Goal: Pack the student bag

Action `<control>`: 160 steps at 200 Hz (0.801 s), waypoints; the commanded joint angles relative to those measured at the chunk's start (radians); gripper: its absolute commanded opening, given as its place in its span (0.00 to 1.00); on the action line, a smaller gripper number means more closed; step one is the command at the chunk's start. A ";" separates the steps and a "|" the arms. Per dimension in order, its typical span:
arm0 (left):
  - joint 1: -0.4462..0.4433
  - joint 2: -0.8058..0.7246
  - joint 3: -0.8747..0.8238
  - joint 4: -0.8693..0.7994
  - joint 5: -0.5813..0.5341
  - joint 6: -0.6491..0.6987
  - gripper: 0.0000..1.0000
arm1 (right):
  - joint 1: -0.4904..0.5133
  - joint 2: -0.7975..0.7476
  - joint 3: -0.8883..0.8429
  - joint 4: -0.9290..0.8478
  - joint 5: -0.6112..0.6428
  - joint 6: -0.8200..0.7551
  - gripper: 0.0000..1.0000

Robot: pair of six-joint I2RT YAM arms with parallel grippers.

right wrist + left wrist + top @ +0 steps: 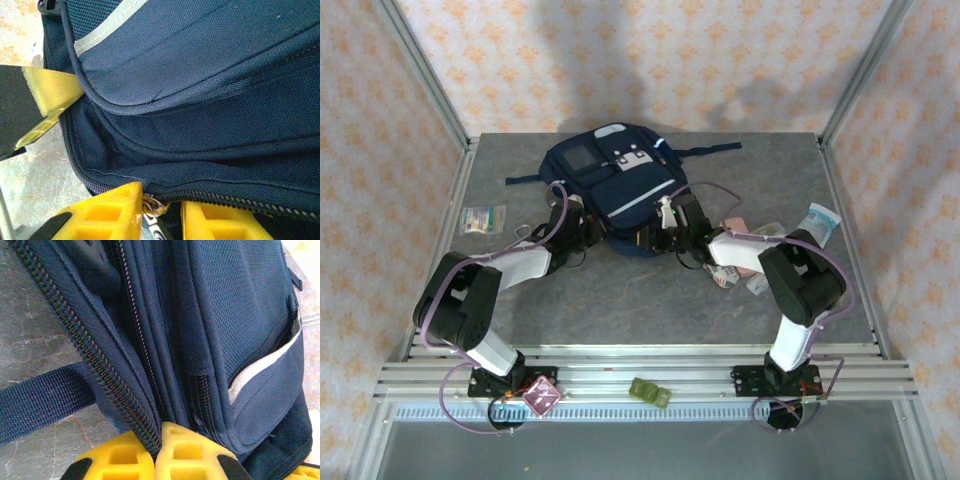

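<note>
Student bag [620, 185]: it lay flat at the far middle of the worktop [640, 300], front pocket up.
Left end effector [159, 440]: we saw it pressed together on the bag's open zip edge, and judged it was holding the mouth up.
Right end effector [161, 212]: its fingers stood apart at the near zip seam, and we saw nothing clearly pinched.
Loose packet [482, 219]: it lay well apart, and we judged it unpacked.

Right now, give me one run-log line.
left pincer: shut on student bag zipper edge | right pincer: jaws apart at bag zipper edge
</note>
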 commanded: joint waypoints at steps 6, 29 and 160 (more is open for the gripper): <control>0.001 -0.008 0.053 0.063 0.008 0.007 0.00 | 0.040 0.005 -0.008 -0.070 0.057 -0.028 0.24; 0.001 -0.009 0.057 0.060 0.007 0.008 0.00 | 0.068 0.005 0.004 -0.121 0.122 -0.068 0.33; 0.002 -0.010 0.057 0.061 0.008 0.010 0.00 | 0.129 0.046 0.072 -0.230 0.243 -0.125 0.15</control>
